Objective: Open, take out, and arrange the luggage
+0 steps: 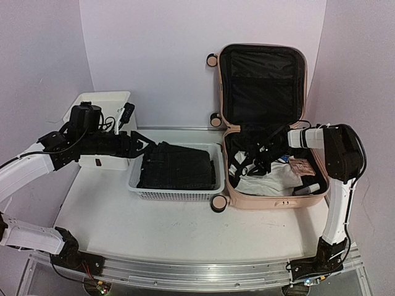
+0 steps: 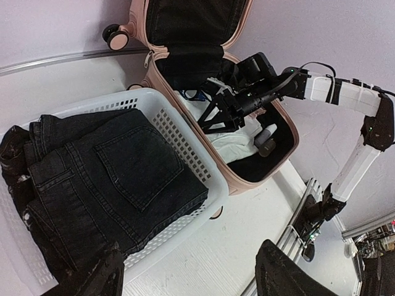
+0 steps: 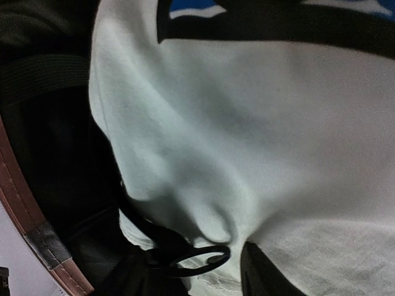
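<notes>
The pale pink suitcase (image 1: 271,202) lies open at the right, its lid standing against the back wall. It also shows in the left wrist view (image 2: 247,185) and the right wrist view (image 3: 24,216). A white garment (image 1: 271,182) (image 2: 228,145) (image 3: 247,123) lies inside on the black lining. My right gripper (image 1: 250,165) (image 2: 216,117) (image 3: 213,265) is down inside the suitcase, closing on a bunched fold of the white garment. My left gripper (image 1: 143,143) (image 2: 185,277) is open and empty above the left end of the basket.
A white mesh basket (image 1: 176,195) (image 2: 179,148) holding folded black jeans (image 1: 176,168) (image 2: 105,179) sits left of the suitcase. A white drawer unit (image 1: 102,98) stands at the back left. A small bottle (image 1: 308,189) (image 2: 266,145) and a patterned item (image 1: 301,165) lie in the suitcase.
</notes>
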You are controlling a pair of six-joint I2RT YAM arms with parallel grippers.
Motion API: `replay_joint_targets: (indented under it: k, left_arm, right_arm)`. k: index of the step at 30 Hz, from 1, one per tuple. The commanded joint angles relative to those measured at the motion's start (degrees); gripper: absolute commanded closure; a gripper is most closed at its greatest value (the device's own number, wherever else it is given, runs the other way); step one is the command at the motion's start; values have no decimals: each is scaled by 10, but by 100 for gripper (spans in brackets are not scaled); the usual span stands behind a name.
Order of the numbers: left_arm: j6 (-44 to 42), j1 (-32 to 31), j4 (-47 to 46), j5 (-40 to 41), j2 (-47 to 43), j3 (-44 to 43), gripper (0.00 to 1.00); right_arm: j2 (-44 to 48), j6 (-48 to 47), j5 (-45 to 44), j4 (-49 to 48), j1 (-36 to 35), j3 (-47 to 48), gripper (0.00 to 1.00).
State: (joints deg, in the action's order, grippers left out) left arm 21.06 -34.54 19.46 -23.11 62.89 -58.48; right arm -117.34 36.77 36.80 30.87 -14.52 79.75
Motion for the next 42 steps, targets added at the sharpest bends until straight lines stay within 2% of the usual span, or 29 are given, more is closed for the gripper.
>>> replay_joint_targets:
  k: [1,4,7,8,12,16,18,21,23,25,28,34,37,42]
  left_arm:
    - [-14,2,-9,24,43,-51,27]
    - [-13,2,-3,43,70,-75,28]
    - [8,2,11,74,97,-92,28]
    - [16,2,21,82,108,-99,28]
    - [49,3,94,126,134,-115,30]
    - [64,3,184,151,147,-165,30]
    - [50,3,231,153,161,-195,30]
    - [29,3,312,183,175,-225,30]
    - [13,3,331,199,172,-225,30]
    - [-7,3,330,213,171,-219,30]
    - [-29,6,331,234,186,-227,30]
    - [-74,8,332,250,238,-285,31]
    - [-80,10,334,249,256,-310,31]
    - [-75,12,335,236,280,-337,31]
  right_arm:
    - [-12,0,48,-28,-6,30,57]
    - [-2,-1,85,-43,-23,24,68]
    - [6,-2,120,-46,-31,22,96]
    - [11,2,126,-47,-35,19,100]
    - [42,13,127,-43,-46,-5,100]
    - [23,53,136,-9,-59,0,99]
    - [29,35,114,47,-60,21,88]
    - [44,-8,73,155,-60,75,60]
    - [55,-22,54,213,-60,97,51]
    - [67,-33,36,245,-60,104,46]
    - [80,-86,1,319,-60,121,35]
    - [100,-228,-131,434,-58,156,26]
    - [114,-318,-167,434,-47,157,25]
    - [130,-526,-211,414,-20,124,25]
